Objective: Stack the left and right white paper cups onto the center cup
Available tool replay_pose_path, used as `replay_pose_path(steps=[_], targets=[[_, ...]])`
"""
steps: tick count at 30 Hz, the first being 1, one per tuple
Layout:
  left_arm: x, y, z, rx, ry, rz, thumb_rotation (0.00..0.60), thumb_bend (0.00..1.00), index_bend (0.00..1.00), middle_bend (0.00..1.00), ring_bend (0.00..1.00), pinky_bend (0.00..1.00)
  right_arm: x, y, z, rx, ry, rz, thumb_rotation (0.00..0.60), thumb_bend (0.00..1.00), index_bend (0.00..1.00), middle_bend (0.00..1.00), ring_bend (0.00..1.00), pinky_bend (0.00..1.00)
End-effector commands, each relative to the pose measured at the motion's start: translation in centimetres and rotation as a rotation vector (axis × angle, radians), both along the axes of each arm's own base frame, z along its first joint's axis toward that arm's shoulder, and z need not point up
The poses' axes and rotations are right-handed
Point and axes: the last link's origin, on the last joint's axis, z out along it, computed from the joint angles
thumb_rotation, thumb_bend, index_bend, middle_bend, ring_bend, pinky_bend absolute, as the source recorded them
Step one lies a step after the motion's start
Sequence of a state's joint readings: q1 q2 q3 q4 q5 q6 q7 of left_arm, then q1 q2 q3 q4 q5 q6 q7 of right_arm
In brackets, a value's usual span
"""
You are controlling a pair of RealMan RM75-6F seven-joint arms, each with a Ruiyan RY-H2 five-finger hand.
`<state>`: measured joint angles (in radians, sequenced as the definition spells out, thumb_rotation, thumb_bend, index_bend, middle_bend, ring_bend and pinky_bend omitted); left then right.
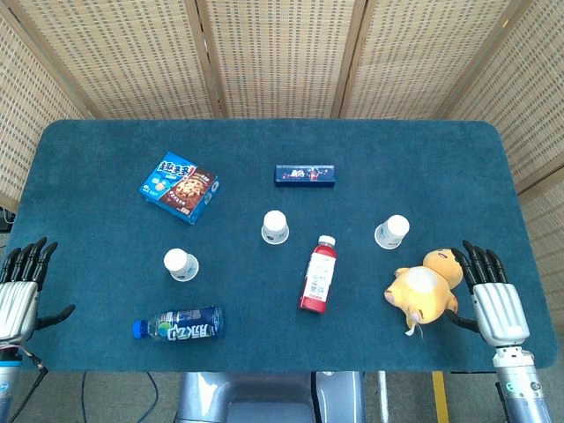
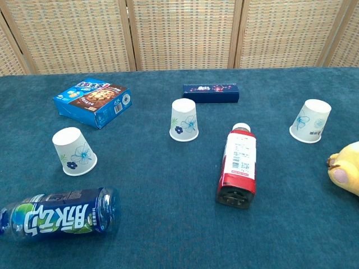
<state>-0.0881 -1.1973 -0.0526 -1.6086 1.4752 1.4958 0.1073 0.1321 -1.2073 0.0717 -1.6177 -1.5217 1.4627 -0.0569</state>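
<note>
Nothing is being stacked yet: all three white paper cups are standing upside down and well apart on the blue table (image 1: 106, 150), so the task is sitting at its very start. The center cup (image 1: 275, 227) is resting just left of the cap of a red bottle (image 1: 319, 275) that is lying on its side, the left cup (image 1: 180, 264) is standing between a blue cookie box (image 1: 180, 187) and a blue bottle (image 1: 179, 327) lying flat, and the right cup (image 1: 391, 232) is sitting near a yellow plush toy (image 1: 425, 288). The left hand (image 1: 22, 291) is hovering at the table's left edge with fingers spread and holding nothing, and the right hand (image 1: 495, 301) is likewise released, fingers apart, just beside the plush toy (only the head view is showing either hand). Judging from this, the next move is calling for one hand to be reaching inward to its own side's cup, closing around the tapered wall, lifting it clear of the neighbouring clutter and carrying it over the center cup; a dark blue box (image 1: 305, 175) further back is lying out of the way
</note>
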Motion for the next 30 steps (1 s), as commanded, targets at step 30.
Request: replay_pose_path(steps=[30], targets=[[0.33,0.47,-0.5,-0.032,-0.034,-0.012,0.6,0.15,0.02,0.0,0.0,0.0,-0.05,-0.16,-0.21,-0.008,-0.021,-0.006,0.6,0.08,0.0,0.0,0.0,0.04]])
